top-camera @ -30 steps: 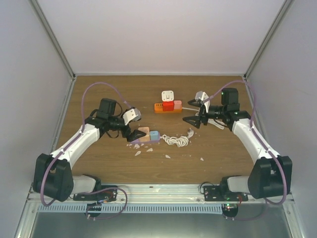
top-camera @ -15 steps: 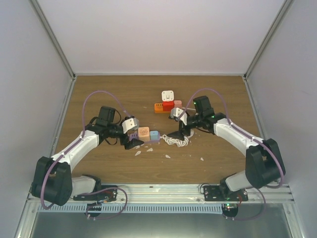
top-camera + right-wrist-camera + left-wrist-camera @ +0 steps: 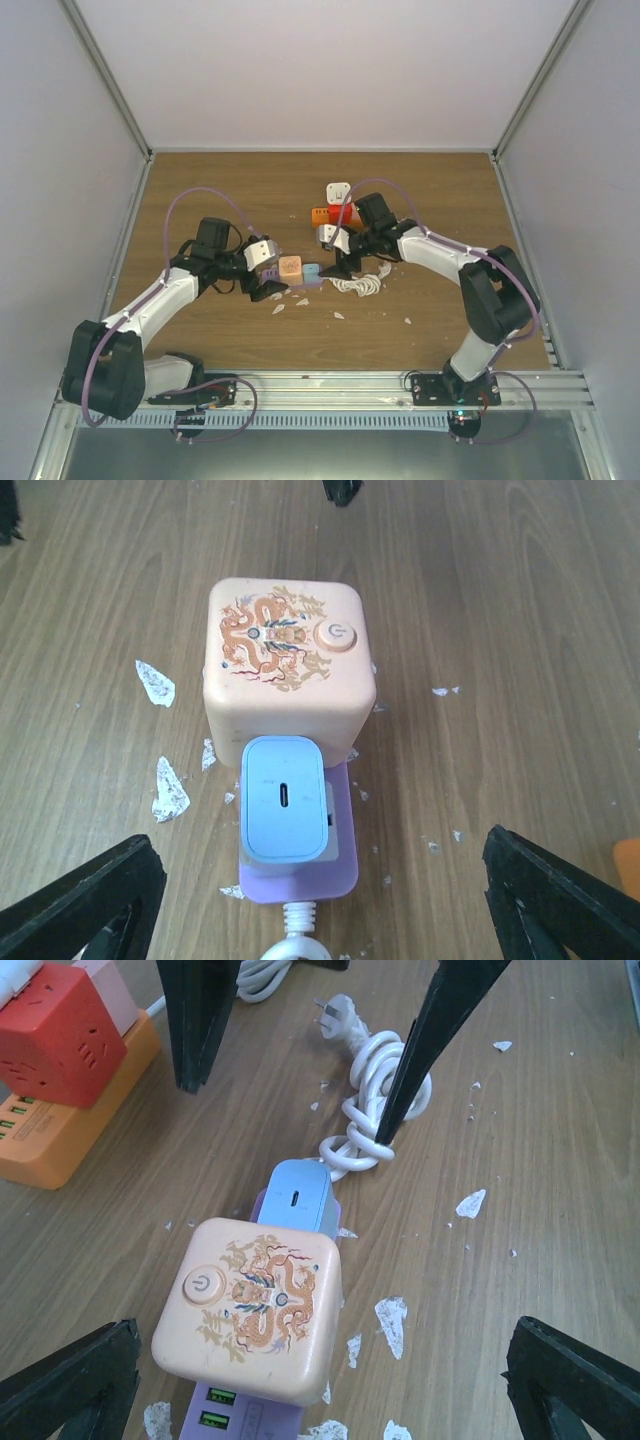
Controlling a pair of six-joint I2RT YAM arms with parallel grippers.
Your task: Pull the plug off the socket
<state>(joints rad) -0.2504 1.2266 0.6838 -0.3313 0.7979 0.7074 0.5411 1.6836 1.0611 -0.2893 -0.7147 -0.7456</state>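
Note:
The white plug [image 3: 339,190] sits at the orange socket strip [image 3: 322,216], next to a red cube [image 3: 341,213], untouched. My right gripper [image 3: 341,266] is open and hovers near of the strip, over the light-blue plug [image 3: 285,795] and tan cube [image 3: 290,670] on a purple power strip [image 3: 300,872]. My left gripper [image 3: 268,290] is open at the purple strip's left end, with the tan cube [image 3: 245,1305] beyond and below its fingers. The left wrist view shows the orange strip [image 3: 60,1135] at far left. Both grippers are empty.
A coiled white cable [image 3: 358,284] lies right of the purple strip, with its plug end [image 3: 335,1010] loose. White flakes [image 3: 290,305] are scattered on the wooden table. The right gripper's fingers [image 3: 430,1050] hang in front of the left wrist camera. Enclosure walls stand on three sides.
My right arm has swung left from the table's right side to above the purple strip. My left gripper has drawn slightly nearer along that strip. The plug and orange strip have not moved.

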